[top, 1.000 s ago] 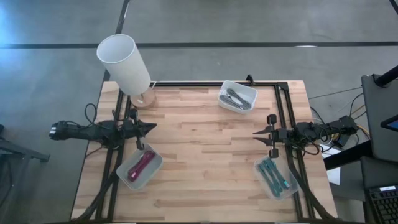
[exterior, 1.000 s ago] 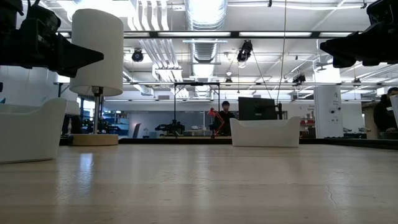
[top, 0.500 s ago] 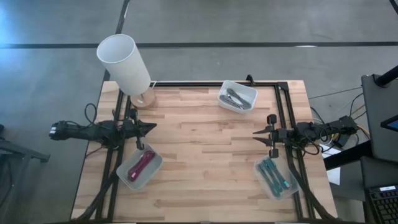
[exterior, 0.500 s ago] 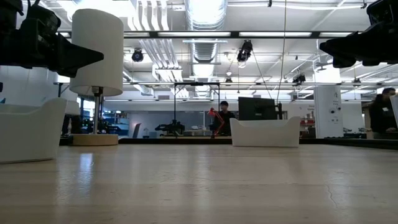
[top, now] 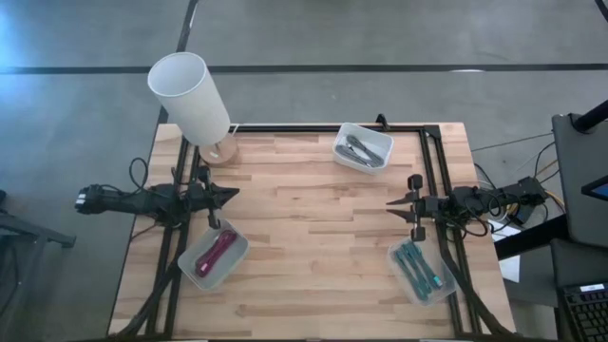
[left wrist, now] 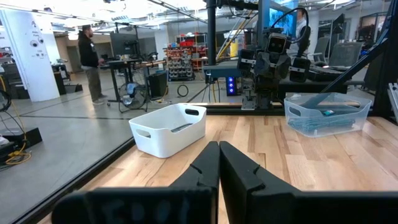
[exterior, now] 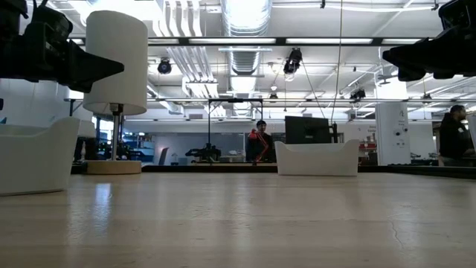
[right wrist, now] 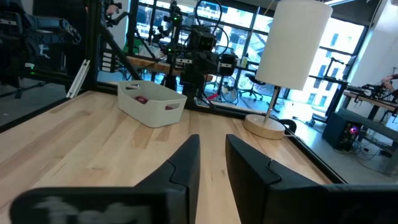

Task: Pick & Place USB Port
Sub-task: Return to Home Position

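The left end effector (top: 231, 194) hangs above the tabletop's (top: 313, 247) left side, its two dark fingers (left wrist: 208, 163) pressed together with nothing between them. Across from it, the right end effector (top: 392, 202) hangs above the right side and faces inward, its fingers (right wrist: 186, 158) parted by a narrow gap and also holding nothing. Just beside the left end effector, toward the near left corner, a gray bin (top: 193, 275) holds the red patterned charger cables (top: 217, 253), which lie bunched lengthwise along its middle. Near the right end effector, at the near right corner, a transparent bin (top: 443, 291) holds the blue patterned charger cables (top: 419, 267), which lie side by side along its length. A white bin (top: 384, 142) with cut-out handles sits at the far edge, right of the middle, with a few dark gray cables (top: 356, 147) inside. At the far left corner stands a lamp (top: 189, 95) with a tall white round shade on a round wooden base (top: 220, 150). The tabletop is made of pale wooden planks, and black rails (top: 432, 171) run along its far edge and down both sides. The floor (top: 380, 38) around it is gray and crossed by dark lines. From table height, the room beyond is a wide workshop with ceiling ducts (exterior: 242, 52) and strip lights. A dark monitor (exterior: 309, 130) stands behind the white bin. One person (exterior: 260, 141) is far off near the middle and another (exterior: 450, 138) is at the right edge.
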